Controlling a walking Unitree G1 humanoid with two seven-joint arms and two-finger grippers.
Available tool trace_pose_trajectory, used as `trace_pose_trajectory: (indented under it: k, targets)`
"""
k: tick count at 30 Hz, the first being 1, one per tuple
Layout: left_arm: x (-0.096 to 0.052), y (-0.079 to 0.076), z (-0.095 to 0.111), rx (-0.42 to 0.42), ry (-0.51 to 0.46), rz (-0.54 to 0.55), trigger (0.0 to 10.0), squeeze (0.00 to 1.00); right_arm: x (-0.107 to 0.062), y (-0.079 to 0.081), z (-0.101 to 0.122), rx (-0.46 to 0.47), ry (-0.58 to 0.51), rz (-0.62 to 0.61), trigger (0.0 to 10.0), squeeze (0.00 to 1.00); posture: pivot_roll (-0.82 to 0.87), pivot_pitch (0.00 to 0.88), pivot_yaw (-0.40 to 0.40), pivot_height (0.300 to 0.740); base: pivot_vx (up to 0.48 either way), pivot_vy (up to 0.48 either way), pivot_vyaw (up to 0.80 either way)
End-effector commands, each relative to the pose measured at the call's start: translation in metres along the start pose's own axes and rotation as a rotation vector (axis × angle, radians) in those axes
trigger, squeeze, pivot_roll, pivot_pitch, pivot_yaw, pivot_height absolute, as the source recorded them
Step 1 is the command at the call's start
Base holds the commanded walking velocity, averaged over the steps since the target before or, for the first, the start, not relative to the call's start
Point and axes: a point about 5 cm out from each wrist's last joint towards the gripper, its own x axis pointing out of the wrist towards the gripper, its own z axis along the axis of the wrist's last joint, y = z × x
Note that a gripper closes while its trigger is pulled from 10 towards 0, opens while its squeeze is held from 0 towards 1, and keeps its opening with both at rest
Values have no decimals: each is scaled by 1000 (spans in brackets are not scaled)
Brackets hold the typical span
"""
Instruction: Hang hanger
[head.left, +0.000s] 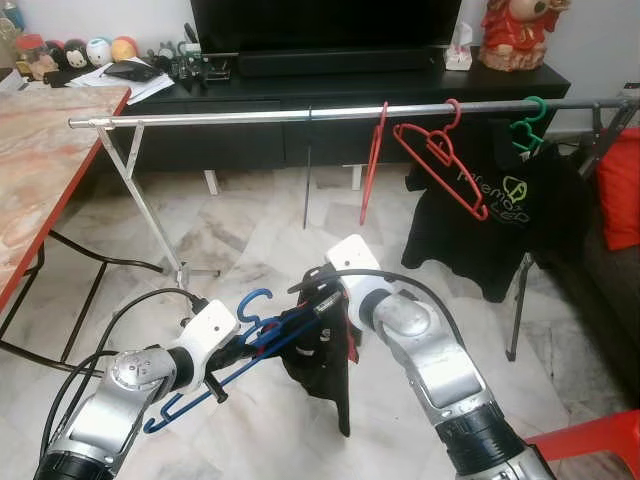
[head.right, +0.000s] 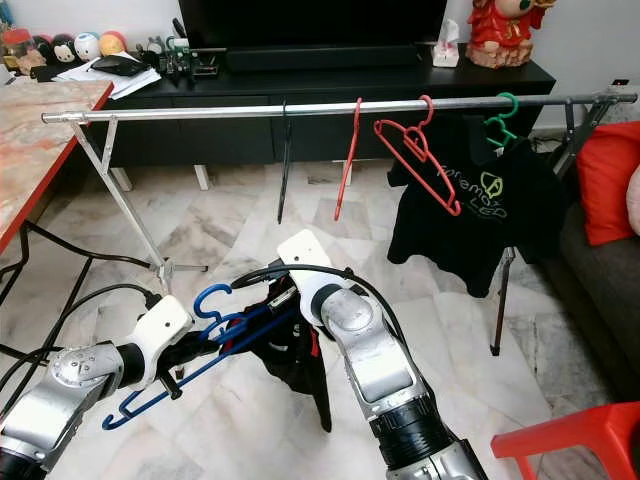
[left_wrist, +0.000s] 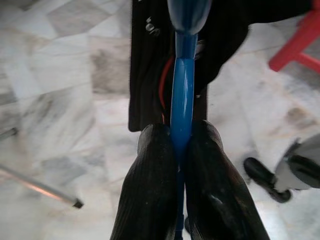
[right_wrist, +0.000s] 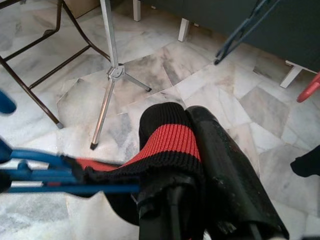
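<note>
My left gripper (left_wrist: 180, 139) is shut on the blue hanger (left_wrist: 182, 95), which it holds low in front of me with the hook (head.left: 254, 301) upward. A black garment (head.left: 325, 370) with a red-striped ribbed edge (right_wrist: 170, 137) hangs off the hanger's right end. My right gripper (head.left: 322, 300) is shut on that ribbed edge just right of the left gripper. Beyond them, higher up, runs the silver rail (head.left: 250, 117) of a clothes rack. On it hang two red hangers (head.left: 372, 160) (head.left: 440, 160) and a green hanger (head.left: 530, 120) carrying a black T-shirt (head.left: 500, 210).
A red-edged marble table (head.left: 40, 170) stands at the left, its dark legs reaching toward the rack's leg (head.left: 150, 220). A black TV console (head.left: 330, 90) is behind the rail. A red cushion (head.left: 622, 190) lies at the right and a red chair (head.left: 590, 440) at lower right.
</note>
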Motion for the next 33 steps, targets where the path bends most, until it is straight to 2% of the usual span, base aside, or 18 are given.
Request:
trace_pose_trajectory:
  k: [1, 7, 13, 19, 28, 33]
  targets:
    - [-1, -6, 7, -7, -47, -46, 10000, 0, -2, 3, 15, -18, -55, 14, 10000, 0, -82, 75, 6, 740, 0, 0, 0]
    - [0, -8, 9, -14, -59, -71, 10000, 0, -1, 4, 18, -24, -59, 27, 10000, 0, -78, 66, 2, 740, 0, 0, 0]
    - [1, -4, 3, 12, -8, -27, 10000, 0, -3, 7, 27, -16, -73, 33, 10000, 0, -81, 60, 2, 740, 0, 0, 0]
    - [2, 0, -4, 18, 39, 27, 10000, 0, -3, 7, 24, 4, -63, 13, 10000, 0, -80, 61, 3, 740, 0, 0, 0]
    - [4, 0, -4, 2, 25, 25, 10000, 0, -4, 21, 28, 18, -80, 79, 10000, 0, -80, 75, 2, 740, 0, 0, 0]
    - [10, 5, -1, 11, 20, 73, 10000, 0, -6, 32, 31, 31, -76, 124, 10000, 0, -86, 80, 5, 740, 0, 0, 0]
